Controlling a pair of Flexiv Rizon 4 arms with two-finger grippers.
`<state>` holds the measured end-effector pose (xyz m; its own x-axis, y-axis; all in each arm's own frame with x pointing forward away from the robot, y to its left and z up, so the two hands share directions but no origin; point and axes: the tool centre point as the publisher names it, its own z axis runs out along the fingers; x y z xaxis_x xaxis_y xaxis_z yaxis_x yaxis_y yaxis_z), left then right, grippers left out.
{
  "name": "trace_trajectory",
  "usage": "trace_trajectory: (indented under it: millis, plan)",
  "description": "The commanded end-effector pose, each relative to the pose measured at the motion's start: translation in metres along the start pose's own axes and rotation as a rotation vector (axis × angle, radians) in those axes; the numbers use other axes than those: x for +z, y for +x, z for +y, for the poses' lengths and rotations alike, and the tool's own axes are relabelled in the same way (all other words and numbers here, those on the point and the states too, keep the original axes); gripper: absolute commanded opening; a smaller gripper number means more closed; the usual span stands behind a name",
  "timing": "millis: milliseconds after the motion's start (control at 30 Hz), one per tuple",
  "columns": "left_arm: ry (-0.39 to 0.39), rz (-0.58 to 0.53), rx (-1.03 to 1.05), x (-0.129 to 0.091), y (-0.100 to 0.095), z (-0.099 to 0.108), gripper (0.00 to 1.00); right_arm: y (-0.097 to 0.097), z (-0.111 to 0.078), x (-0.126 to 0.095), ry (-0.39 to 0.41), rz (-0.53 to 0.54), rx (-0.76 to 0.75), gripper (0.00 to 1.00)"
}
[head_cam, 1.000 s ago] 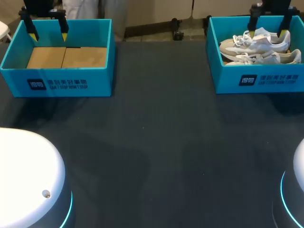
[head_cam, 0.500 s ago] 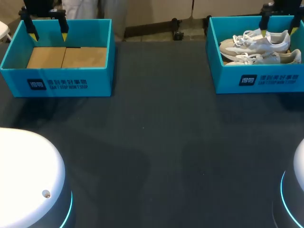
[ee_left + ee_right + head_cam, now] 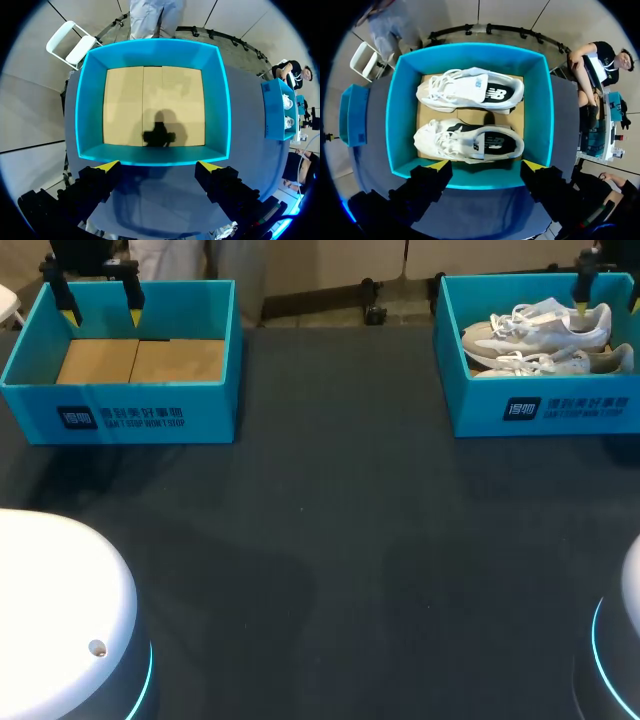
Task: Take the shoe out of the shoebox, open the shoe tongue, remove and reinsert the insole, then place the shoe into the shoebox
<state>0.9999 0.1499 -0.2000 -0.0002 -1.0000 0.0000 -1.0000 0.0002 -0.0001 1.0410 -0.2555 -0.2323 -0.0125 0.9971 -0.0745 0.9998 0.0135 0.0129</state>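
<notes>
Two white shoes lie side by side in the blue shoebox (image 3: 545,408) at the back right, one shoe (image 3: 530,330) behind the other shoe (image 3: 545,363). My right gripper (image 3: 610,306) hangs open above the box's right end, holding nothing. In the right wrist view the gripper (image 3: 486,167) stands over the shoebox's near wall (image 3: 470,179), with the nearer shoe (image 3: 470,142) just ahead of its fingertips and the farther shoe (image 3: 470,90) beyond. My left gripper (image 3: 101,312) is open over the near side of a second blue box (image 3: 120,415).
The second box (image 3: 90,110) holds only a cardboard floor (image 3: 150,105), and my left gripper (image 3: 157,167) hangs above its near wall. Dark table (image 3: 330,540) lies between the boxes. White robot bases (image 3: 60,610) stand at the front corners.
My right gripper has shifted to the right above the shoebox, its outer finger now at the view's edge. The left arm and both shoes have not moved.
</notes>
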Motion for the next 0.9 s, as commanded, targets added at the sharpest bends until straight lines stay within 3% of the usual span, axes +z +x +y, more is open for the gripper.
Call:
trace_trajectory:
  millis: [33, 233, 900]
  plan:
    - [0.000, 0.000, 0.000, 0.000, 0.000, 0.000, 1.00, -0.009, -0.001, 0.014, 0.006, 0.004, -0.001, 1.00]
    - [0.000, 0.000, 0.000, 0.000, 0.000, 0.000, 1.00, -0.027, -0.003, 0.033, -0.002, 0.023, 0.019, 1.00]
    - [0.000, 0.000, 0.000, 0.000, 0.000, 0.000, 1.00, -0.042, -0.001, 0.070, 0.015, -0.005, 0.016, 1.00]
